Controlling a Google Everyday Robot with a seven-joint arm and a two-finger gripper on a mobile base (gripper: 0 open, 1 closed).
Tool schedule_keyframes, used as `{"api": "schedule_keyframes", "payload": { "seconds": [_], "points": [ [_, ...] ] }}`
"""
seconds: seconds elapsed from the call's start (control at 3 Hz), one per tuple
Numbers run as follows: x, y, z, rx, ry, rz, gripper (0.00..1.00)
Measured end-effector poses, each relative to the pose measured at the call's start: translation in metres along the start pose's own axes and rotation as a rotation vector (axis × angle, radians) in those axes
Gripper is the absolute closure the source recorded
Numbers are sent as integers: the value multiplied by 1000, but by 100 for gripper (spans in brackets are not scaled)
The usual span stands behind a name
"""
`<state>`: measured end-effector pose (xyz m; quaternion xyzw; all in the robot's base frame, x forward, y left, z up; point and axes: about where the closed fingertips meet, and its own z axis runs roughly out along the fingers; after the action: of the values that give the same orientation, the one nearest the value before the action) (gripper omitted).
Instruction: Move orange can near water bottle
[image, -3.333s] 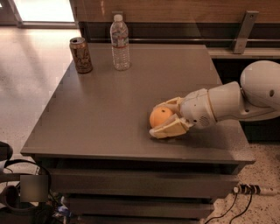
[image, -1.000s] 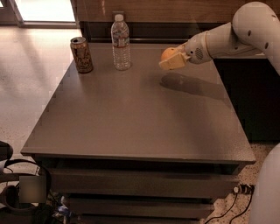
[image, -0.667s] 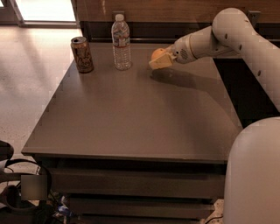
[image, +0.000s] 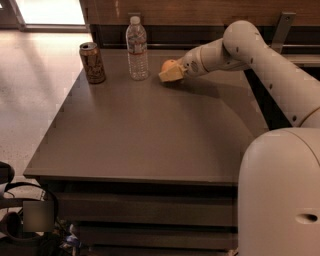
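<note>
Nearest to the camera, the robot's pale body fills the lower right corner. You have nothing to attend to there. The front and middle of the bench carry nothing in your way.

Follow the arm as it reaches leftward across the far right part of the bench. At its end, the tool is clenched on the orange can, with the cream fingers cupping it from below and the side. The tool sits low over the bench. You cannot tell whether the fruit touches the surface.

Change noted: about three seconds ago the fruit was held down at the near right of the bench, well apart from the bottle. One second ago it was up at the far right. A fraction of a second later it was closer in. Now it hangs just beside the water bottle, on the bottle's right, with a narrow gap between them.

Judgement: the carry looks essentially done and the placement spot is reached. What is left for you is to lower, let go and back off to the right without brushing the upright bottle, which looks light and easy to tip.

At the far left, the brown-and-gold drink can stands on the bottle's other side, clear of the tool.
</note>
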<state>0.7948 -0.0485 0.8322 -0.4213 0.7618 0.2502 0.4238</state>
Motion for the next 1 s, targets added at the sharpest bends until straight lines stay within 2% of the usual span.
{"api": "schedule_keyframes", "payload": {
  "seconds": [0.33, 1.0],
  "points": [
    [-6, 2, 19, -14, -37, 8, 77],
    [-5, 5, 23, -21, -34, 8, 31]
  ]
}}
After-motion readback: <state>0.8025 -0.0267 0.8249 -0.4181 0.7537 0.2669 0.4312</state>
